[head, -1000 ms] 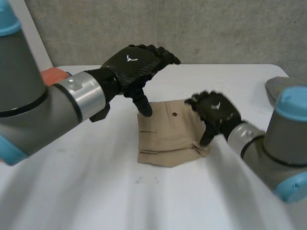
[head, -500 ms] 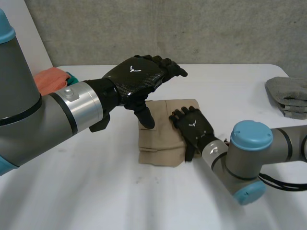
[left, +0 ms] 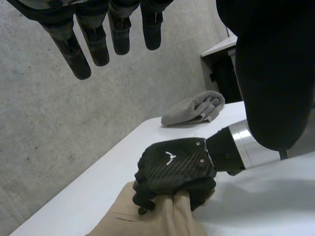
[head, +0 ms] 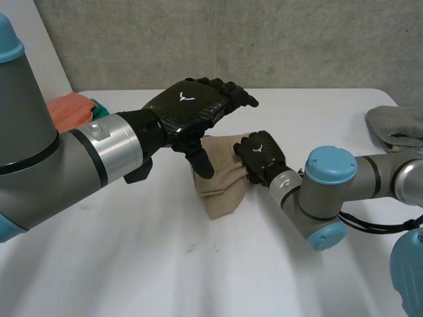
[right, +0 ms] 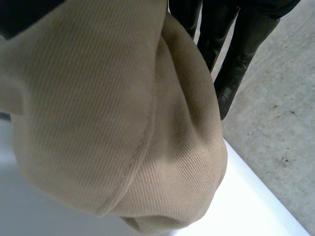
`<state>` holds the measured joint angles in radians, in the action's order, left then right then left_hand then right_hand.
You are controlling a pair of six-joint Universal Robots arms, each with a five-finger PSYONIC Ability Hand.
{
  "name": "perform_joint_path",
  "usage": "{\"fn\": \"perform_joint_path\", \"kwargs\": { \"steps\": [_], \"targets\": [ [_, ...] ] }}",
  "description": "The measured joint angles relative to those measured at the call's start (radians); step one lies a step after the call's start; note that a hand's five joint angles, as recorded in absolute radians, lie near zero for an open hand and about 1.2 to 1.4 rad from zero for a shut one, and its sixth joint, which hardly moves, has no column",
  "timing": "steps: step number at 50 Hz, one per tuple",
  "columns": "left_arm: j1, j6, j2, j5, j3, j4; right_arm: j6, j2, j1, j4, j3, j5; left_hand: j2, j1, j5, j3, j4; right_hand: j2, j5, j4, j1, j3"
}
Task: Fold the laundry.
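Note:
A folded tan garment lies bunched on the white table near its middle. My right hand is curled round the garment's right side and grips the cloth; the tan fabric bulges right under its palm. My left hand hovers above and just left of the garment with straight fingers and holds nothing. Its thumb points down beside the cloth's left edge.
A folded grey cloth lies at the table's right edge, and the same grey cloth shows beyond my right hand. An orange cloth with a bit of teal sits at the far left. The table's near half is bare.
My right hand came onto the flat garment from the right, closed on it and gathered it into a bunch. The left hand stayed in place.

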<state>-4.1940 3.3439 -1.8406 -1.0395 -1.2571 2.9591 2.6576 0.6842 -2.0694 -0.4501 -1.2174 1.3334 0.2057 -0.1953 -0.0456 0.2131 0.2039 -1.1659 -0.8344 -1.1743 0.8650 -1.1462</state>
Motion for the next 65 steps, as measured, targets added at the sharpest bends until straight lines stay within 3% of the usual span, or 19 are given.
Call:
{"fn": "perform_joint_path", "kwargs": {
  "steps": [6, 10, 11, 14, 15, 22, 29, 39, 51, 65],
  "targets": [
    [-0.001, 0.0, 0.0, 0.0, 0.0, 0.0, 0.002, 0.034, 0.043, -0.016, -0.004, -0.032, 0.0, 0.0, 0.0, 0.0, 0.0, 0.0, 0.0, 0.0, 0.0, 0.0],
    [-0.002, 0.0, 0.0, 0.001, 0.0, 0.0, 0.003, 0.07, 0.118, -0.059, -0.003, -0.109, 0.0, 0.0, 0.0, 0.0, 0.0, 0.0, 0.0, 0.0, 0.019, 0.0],
    [-0.003, -0.001, 0.001, 0.001, 0.0, 0.0, 0.01, 0.097, 0.178, -0.115, 0.008, -0.185, 0.0, 0.0, 0.0, 0.0, 0.0, 0.0, 0.0, 0.0, 0.039, 0.0],
    [-0.003, -0.001, 0.001, 0.001, 0.0, 0.0, 0.01, 0.097, 0.178, -0.115, 0.008, -0.185, 0.0, 0.0, 0.0, 0.0, 0.0, 0.0, 0.0, 0.0, 0.039, 0.0],
    [-0.003, -0.002, 0.0, 0.0, -0.001, 0.0, 0.044, 0.122, 0.245, -0.192, 0.045, -0.251, 0.0, 0.0, 0.0, 0.0, 0.0, 0.0, 0.0, 0.0, 0.052, 0.0],
    [-0.003, -0.004, -0.001, 0.0, -0.002, 0.0, 0.208, 0.123, 0.377, -0.285, 0.195, -0.288, 0.0, 0.0, 0.0, 0.0, 0.0, 0.0, -0.034, -0.001, 0.053, 0.0],
    [-0.003, -0.004, 0.001, 0.0, -0.015, 0.0, 0.326, 0.024, 0.536, -0.304, 0.418, -0.318, 0.0, 0.0, 0.0, 0.0, 0.0, 0.0, -0.05, -0.006, 0.053, -0.001],
    [0.001, -0.007, -0.003, 0.0, -0.044, 0.022, 0.36, -0.213, 0.728, -0.332, 0.629, -0.479, 0.0, 0.0, 0.0, 0.0, 0.0, 0.0, -0.05, -0.008, 0.053, -0.004],
    [-0.005, -0.05, -0.038, -0.002, -0.056, 0.06, 0.383, -0.403, 0.867, -0.398, 0.658, -0.57, 0.0, 0.0, 0.0, 0.0, 0.0, 0.0, -0.05, -0.008, 0.053, -0.004],
    [-0.006, -0.054, -0.041, -0.004, -0.055, 0.06, 0.381, -0.4, 0.932, -0.394, 0.575, -0.68, 0.0, 0.0, 0.0, 0.0, 0.0, 0.0, -0.078, -0.017, 0.053, -0.009]
  ]
}}
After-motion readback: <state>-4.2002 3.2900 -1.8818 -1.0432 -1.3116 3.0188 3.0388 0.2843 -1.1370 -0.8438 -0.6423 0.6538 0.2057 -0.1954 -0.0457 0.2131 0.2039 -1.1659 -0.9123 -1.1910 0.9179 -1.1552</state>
